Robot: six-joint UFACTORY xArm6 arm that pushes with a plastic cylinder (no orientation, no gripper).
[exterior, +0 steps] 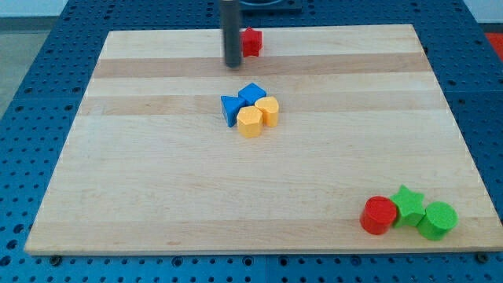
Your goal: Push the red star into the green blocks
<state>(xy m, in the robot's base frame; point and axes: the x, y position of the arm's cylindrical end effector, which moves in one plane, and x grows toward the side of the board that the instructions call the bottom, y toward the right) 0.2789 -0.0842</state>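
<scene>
The red star lies near the view's top edge of the wooden board, a little left of centre. My tip is just left of and slightly below the star, very close to it; the rod hides part of the star's left side. The green star and the green cylinder sit together at the view's bottom right, far from the red star. A red cylinder touches the green star's left side.
A cluster in the board's middle: a blue cube, a blue triangular block, and two yellow blocks. The board lies on a blue perforated table.
</scene>
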